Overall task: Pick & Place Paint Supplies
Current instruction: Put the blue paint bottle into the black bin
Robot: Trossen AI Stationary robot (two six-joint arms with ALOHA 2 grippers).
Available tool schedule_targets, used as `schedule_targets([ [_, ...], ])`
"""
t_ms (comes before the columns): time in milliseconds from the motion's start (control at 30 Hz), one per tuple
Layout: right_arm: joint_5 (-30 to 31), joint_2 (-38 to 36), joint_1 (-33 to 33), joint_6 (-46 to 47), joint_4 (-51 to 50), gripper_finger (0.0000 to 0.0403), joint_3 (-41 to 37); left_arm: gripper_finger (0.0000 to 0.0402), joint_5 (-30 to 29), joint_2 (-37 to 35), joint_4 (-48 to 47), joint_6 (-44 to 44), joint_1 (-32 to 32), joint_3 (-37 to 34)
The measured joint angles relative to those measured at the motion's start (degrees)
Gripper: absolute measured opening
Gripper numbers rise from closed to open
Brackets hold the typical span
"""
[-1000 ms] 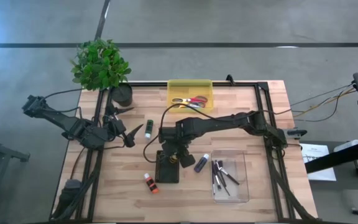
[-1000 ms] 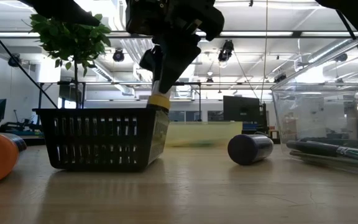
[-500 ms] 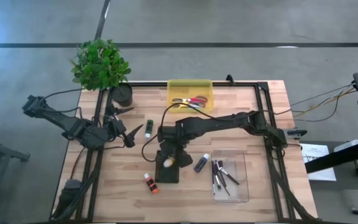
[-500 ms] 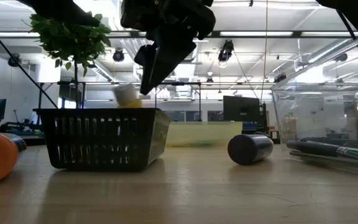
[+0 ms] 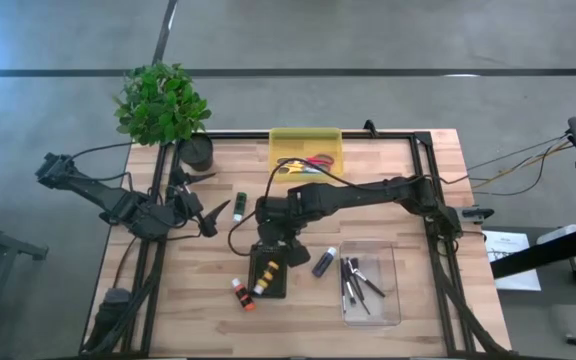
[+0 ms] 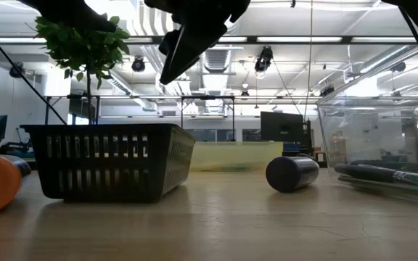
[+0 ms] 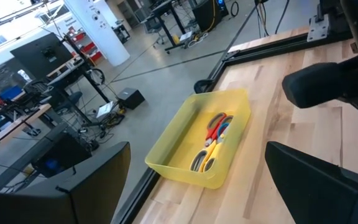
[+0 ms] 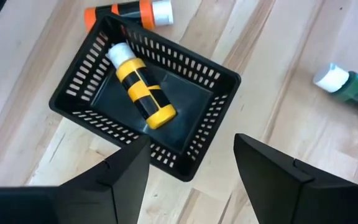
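Note:
My right gripper (image 5: 274, 228) hangs open over the far end of a black slotted basket (image 5: 268, 275), touching nothing. A yellow-and-black paint tube (image 8: 140, 84) lies on the basket's floor. On the table lie a red-orange tube (image 5: 240, 293) by the basket's left side, a green tube (image 5: 239, 206) and a purple tube (image 5: 323, 262). Dark-handled brushes (image 5: 356, 282) lie in a clear box. My left gripper (image 5: 208, 214) waits open at the table's left, pointing toward the yellow bin (image 7: 201, 143).
A clear plastic box (image 5: 393, 290) sits right of the basket, near the table's near edge. The yellow bin (image 5: 306, 155) with scissors stands at the far edge, a potted plant (image 5: 163, 105) at the far left corner. Bare wood shows on the near left.
My right gripper has let go of the yellow-and-black tube at the basket's right rim. The tube has dropped into the basket and lies flat there. The gripper has risen and drawn back toward the far edge. The basket has shifted slightly.

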Motion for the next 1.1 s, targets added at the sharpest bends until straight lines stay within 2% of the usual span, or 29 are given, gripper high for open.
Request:
schedule_targets([
  [333,0.05,-1.19,1.80,3.19,-0.99,0.0231,0.00,0.0378,0.43,0.00,-0.01,-1.17,0.00,0.00],
  [433,0.32,-1.54,3.24,5.25,-4.47,0.0231,0.00,0.0378,1.09,0.00,0.01,-1.23,0.00,0.00],
  [700,5.63,-2.20,10.55,13.29,-17.76,0.0231,-0.97,0.0378,3.47,0.09,-0.03,-1.34,-0.02,0.00],
  [900,12.56,-2.64,16.60,19.02,-25.51,0.0231,-4.60,0.0378,4.01,0.09,-0.31,-1.34,-0.02,0.00],
  [1000,14.40,-3.04,18.29,20.67,-25.07,0.0231,-7.78,0.0378,4.53,0.09,-0.32,-1.36,-0.02,-0.09],
  [1100,17.21,-3.14,18.83,19.00,-19.12,0.0231,-11.42,0.0378,4.56,0.09,-0.29,-1.36,-0.02,-0.11],
])
